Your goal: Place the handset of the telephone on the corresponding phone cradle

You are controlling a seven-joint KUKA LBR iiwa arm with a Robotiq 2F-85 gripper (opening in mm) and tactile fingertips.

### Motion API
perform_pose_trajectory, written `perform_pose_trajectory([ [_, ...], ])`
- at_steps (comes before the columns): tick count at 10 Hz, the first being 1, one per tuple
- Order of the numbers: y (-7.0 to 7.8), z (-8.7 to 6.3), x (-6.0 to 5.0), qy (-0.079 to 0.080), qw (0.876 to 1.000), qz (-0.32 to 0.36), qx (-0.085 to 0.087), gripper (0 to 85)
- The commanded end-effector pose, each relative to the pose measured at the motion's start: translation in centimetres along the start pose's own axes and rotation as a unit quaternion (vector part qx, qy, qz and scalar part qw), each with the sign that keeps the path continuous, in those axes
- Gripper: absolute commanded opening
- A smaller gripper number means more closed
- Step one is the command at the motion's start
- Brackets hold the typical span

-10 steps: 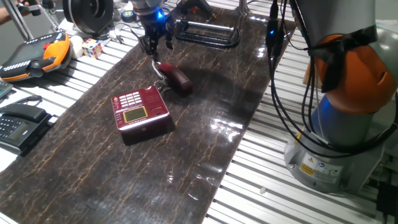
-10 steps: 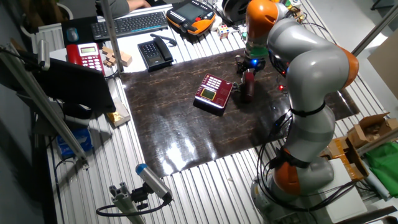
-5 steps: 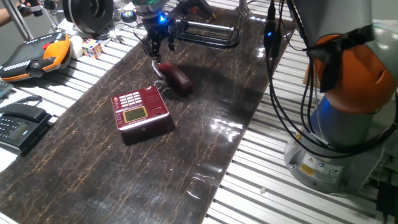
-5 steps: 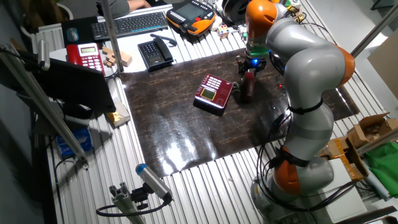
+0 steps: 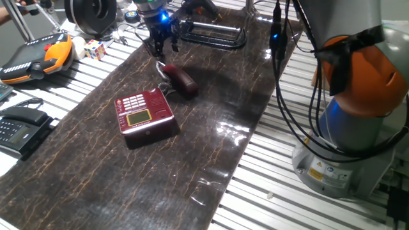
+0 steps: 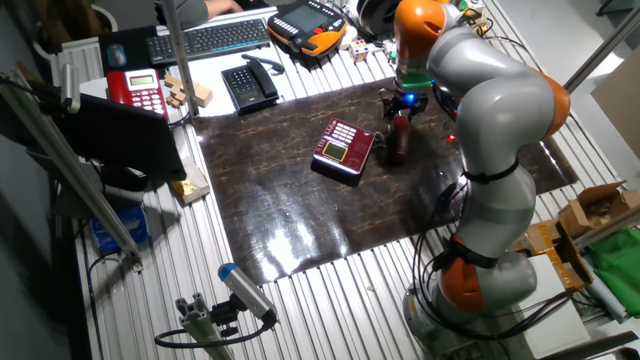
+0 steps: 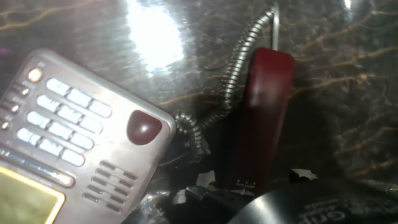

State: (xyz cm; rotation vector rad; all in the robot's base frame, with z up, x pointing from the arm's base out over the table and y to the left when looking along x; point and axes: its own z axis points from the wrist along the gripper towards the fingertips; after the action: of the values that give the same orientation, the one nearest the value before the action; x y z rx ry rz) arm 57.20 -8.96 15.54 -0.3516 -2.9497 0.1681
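Note:
The dark red handset [image 5: 181, 80] [image 6: 399, 140] [image 7: 264, 118] lies flat on the dark mat, just beyond the telephone [image 5: 144, 114] [image 6: 343, 150] [image 7: 68, 137]. A coiled cord [image 7: 233, 74] joins the two. The phone cradle [image 7: 134, 152] is the bare strip beside the keys, with a round red button and slots, and nothing rests in it. My gripper [image 5: 161, 47] [image 6: 403, 103] hangs a little above the far end of the handset. Its fingers are apart and hold nothing. In the hand view dark parts of the gripper show along the bottom edge.
A black desk phone [image 5: 16, 128] [image 6: 250, 85] and an orange teach pendant [image 5: 38, 54] [image 6: 310, 22] lie off the mat. A Rubik's cube [image 5: 94, 48] and a black wire frame [image 5: 214, 35] sit behind the gripper. The arm's base [image 5: 358, 128] stands at the right.
The gripper has hardly moved. The handset and telephone have not moved.

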Motion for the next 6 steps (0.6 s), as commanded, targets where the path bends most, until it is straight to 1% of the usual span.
perform_pose_trajectory([
  [1, 0.0, 0.0, 0.0, 0.008, 1.000, 0.014, 0.003, 63.0],
  [2, 0.0, 0.0, 0.0, 0.008, 1.000, 0.013, 0.007, 63.7],
  [4, 0.0, 0.0, 0.0, 0.009, 1.000, 0.006, 0.006, 65.0],
  [5, -0.3, 0.3, -0.2, 0.009, 1.000, 0.002, 0.005, 65.7],
  [6, -1.0, 1.1, -0.8, 0.010, 1.000, -0.001, -0.004, 66.0],
])
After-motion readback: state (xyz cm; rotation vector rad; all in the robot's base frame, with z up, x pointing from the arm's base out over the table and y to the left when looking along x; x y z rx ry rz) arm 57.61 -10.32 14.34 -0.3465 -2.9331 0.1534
